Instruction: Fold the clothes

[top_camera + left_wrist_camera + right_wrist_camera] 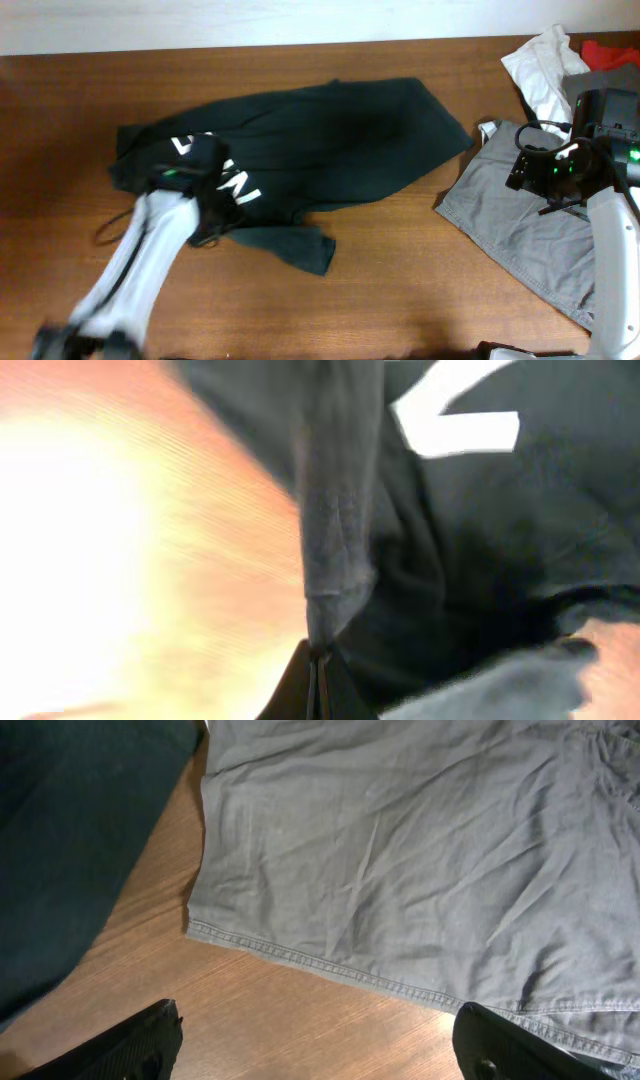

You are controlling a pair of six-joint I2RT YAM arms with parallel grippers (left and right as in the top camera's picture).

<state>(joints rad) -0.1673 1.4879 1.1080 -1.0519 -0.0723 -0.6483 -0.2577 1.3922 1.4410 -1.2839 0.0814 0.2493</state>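
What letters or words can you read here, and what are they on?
"N": a white block letter on the black T-shirt; the letters beside it are covered or folded, so they cannot be read.
Left wrist view: a white piece of a letter on that shirt, too cropped to read.
No writing shows on the grey garment.

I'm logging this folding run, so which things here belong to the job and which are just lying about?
Job:
black T-shirt
left gripper, shut on a fold of it

Lying about:
grey garment
white garment
red cloth
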